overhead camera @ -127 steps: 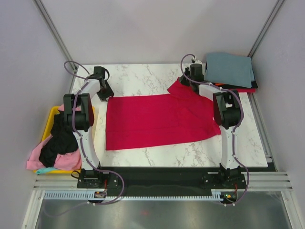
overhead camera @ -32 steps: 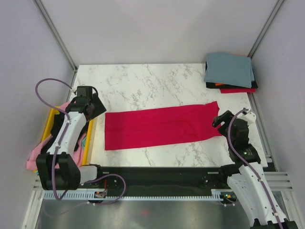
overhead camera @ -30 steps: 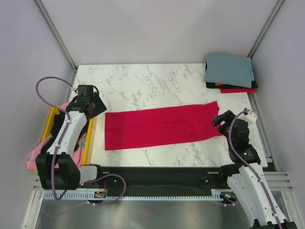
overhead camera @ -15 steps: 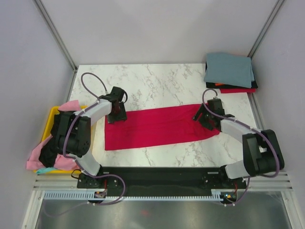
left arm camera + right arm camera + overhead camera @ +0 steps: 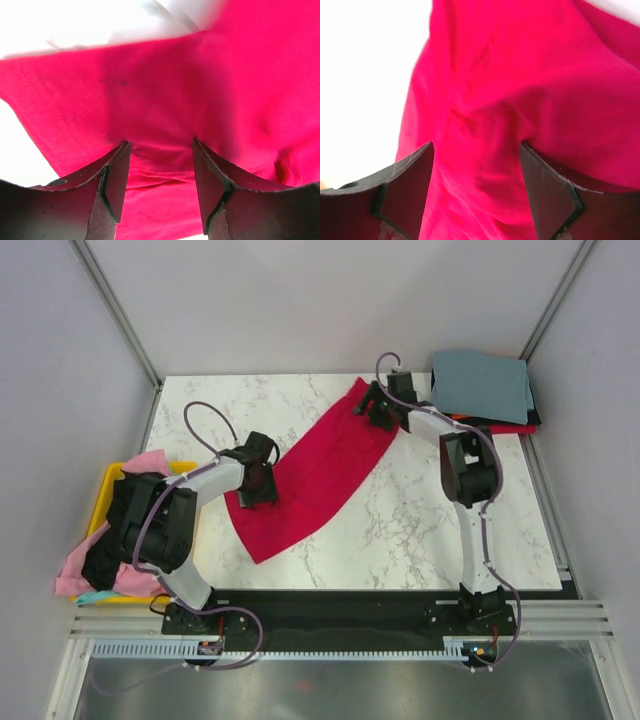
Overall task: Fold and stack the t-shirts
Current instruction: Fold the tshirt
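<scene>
The red t-shirt lies as a long folded strip slanting across the desk, from the near left up toward the far right. The left end effector sits on the strip's left edge, near its lower end. In the left wrist view its jaws stand partly apart and press down on the shirt, with red cloth filling the gap between them; I cannot tell whether they actually clamp it.

The right end effector is at the strip's far upper end, where the cloth rises to a small peak. In the right wrist view its jaws are set apart around a bunched, wrinkled fold of the shirt, which they grip.

Just to the right of that end effector, in the far right corner of the desk, a folded grey-blue t-shirt tops a stack, with black and red edges showing beneath it. The right arm reaches up along the stack's near-left side. A yellow bin sits at the desk's left edge, well apart from the red strip, holding a black t-shirt and a pink t-shirt in a loose heap.
</scene>
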Available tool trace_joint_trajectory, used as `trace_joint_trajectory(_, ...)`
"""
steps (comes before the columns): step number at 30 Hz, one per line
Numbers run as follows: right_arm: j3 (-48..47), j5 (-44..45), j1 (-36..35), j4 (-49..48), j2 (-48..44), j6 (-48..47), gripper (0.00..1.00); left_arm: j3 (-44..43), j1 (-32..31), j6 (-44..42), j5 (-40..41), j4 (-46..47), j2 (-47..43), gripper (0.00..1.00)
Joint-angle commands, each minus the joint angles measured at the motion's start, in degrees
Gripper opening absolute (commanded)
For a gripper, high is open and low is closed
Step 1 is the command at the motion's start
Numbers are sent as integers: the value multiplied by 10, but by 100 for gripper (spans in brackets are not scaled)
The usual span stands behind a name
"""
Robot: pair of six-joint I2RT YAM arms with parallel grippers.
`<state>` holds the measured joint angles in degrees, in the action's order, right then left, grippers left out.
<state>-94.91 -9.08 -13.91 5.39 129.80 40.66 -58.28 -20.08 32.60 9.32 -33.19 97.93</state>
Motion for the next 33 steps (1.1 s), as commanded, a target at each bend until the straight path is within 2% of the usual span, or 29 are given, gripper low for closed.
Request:
trace_joint_trajectory(1, -168, -83, -50, 27, 135, -3, 77, 57, -56, 61, -118, 5, -5, 60)
trace_joint_trajectory(3, -261, -112, -66, 28, 232, 4, 77, 84, -80, 85, -148, 34, -16, 60)
trace_joint_trajectory(4, -341, -131, -69, 30, 260, 22, 77, 91, -110, 112, -162, 42, -24, 59)
trace_joint_trajectory(6, -412, -138, -74, 17, 320, 41, 78, 89, -153, 130, -150, 43, -27, 59)
trace_joint_trajectory(7, -418, -132, -74, 11, 330, 45, 78, 88, -161, 147, -148, 43, -32, 59)
trace_joint_trajectory(12, -391, -58, -75, -13, 325, 14, 82, 102, -218, 190, -170, 40, -64, 58)
trace_joint_trajectory(17, -368, 3, -74, -12, 301, -15, 83, 150, -287, 277, -185, 38, -154, 58)
trace_joint_trajectory(21, -365, -5, -74, -14, 295, -17, 84, 163, -357, 346, -197, 37, -222, 58)
trace_joint_trajectory(23, -347, -15, -74, -22, 274, -4, 86, 145, -372, 350, -189, 29, -247, 57)
trace_joint_trajectory(26, -251, -45, -79, -110, 223, 13, 93, 109, -377, 331, -143, -18, -288, 58)
trace_joint_trajectory(28, -249, -66, -81, -115, 195, 4, 98, 72, -377, 300, -95, -71, -301, 58)
trace_joint_trajectory(33, -269, -84, -79, -86, 112, -14, 98, 16, -377, 252, 24, -149, -326, 59)
